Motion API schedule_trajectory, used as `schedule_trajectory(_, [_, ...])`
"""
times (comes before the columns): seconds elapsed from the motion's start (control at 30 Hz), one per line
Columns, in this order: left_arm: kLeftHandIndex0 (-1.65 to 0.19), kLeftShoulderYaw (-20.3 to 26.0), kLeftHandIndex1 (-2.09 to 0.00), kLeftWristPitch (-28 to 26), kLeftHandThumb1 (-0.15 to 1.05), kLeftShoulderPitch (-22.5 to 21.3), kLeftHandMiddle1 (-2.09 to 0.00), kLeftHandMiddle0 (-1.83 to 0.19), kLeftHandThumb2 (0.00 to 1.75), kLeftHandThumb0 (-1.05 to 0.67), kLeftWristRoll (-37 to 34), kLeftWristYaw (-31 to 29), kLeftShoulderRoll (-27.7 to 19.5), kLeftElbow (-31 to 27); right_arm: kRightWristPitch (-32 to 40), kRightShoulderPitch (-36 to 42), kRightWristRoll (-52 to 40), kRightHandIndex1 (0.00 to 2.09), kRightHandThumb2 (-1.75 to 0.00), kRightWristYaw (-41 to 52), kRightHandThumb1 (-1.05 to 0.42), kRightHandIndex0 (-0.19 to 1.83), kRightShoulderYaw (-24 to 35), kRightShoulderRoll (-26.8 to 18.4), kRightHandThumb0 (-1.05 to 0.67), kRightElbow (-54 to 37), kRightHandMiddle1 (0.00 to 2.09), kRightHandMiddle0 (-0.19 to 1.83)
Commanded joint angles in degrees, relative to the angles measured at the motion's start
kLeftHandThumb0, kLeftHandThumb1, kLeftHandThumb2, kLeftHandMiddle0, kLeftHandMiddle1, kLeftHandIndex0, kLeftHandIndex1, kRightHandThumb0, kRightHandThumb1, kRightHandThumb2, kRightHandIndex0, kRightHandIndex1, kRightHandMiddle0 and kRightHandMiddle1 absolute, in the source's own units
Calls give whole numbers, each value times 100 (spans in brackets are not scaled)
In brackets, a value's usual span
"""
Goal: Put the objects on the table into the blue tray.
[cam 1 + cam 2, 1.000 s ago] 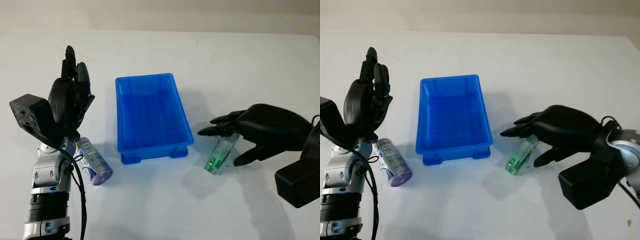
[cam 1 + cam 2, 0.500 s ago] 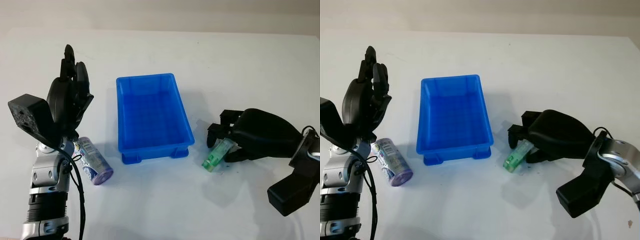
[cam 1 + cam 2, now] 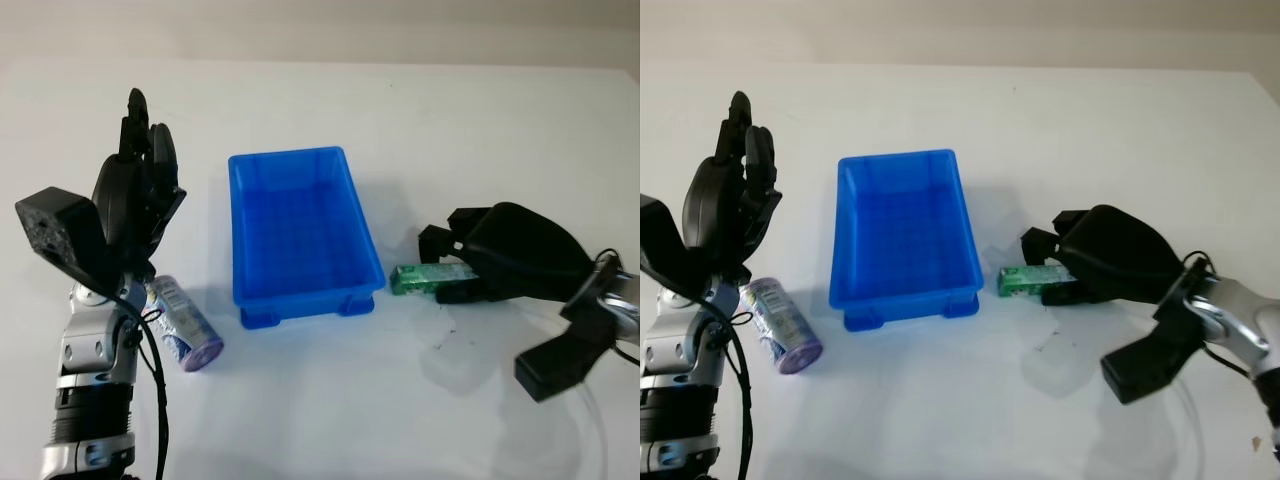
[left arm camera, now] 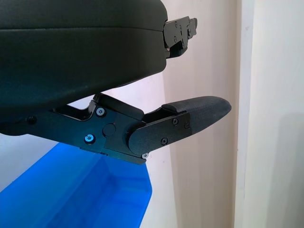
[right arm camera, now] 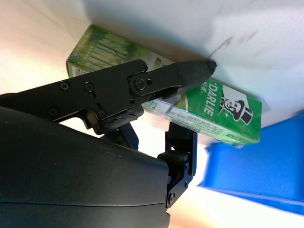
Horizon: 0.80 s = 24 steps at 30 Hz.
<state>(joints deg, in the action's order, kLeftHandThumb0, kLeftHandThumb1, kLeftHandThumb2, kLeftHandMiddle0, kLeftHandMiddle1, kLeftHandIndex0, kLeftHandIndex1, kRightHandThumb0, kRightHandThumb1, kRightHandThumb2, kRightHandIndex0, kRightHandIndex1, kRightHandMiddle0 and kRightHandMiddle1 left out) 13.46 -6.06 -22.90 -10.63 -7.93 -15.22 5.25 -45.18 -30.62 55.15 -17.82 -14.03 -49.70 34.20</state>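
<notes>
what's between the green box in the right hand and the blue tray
Nothing: the head views show a short bare strip of white table between the green toothpaste box, gripped by the right hand, and the blue tray wall.

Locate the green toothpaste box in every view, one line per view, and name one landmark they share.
Left eye view: green rectangular toothpaste box, right of centre, held by the right hand.
Right eye view: likewise, just right of centre.
Left wrist view: not in it.
Right wrist view: across the middle, behind the fingers.
Shared landmark: blue plastic tray.
</notes>
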Motion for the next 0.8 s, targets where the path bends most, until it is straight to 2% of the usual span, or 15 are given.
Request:
schedule_trajectory(0.0, [19,14,0,57,105,-27,0,19,72,-70,13,13,-19,-16,141,-407,71,209,-8,-209,-104,83,-120,85,-48,320,209,61])
schedule_trajectory(0.3, [19,10,0,66,105,28,0,19,73,-71,33,75,-10,-62,722,-1811,408,209,-9,-1211,-104,80,-714,257,-49,1581,209,68])
schedule_trajectory(0.4, [19,4,0,87,105,55,0,19,72,-71,33,80,5,-61,967,-2053,343,209,-6,-1552,-103,78,-763,402,-47,1575,209,64])
schedule_trajectory(0.57, [19,3,0,59,105,109,0,19,71,-71,16,86,21,-96,1278,-2346,351,209,-5,-1969,-98,96,-849,698,-45,1279,209,77])
schedule_trajectory(0.77, [19,-11,0,34,105,171,0,19,70,-71,30,138,74,-157,925,-2511,131,209,-6,-1925,-102,95,-962,1010,-44,987,209,73])
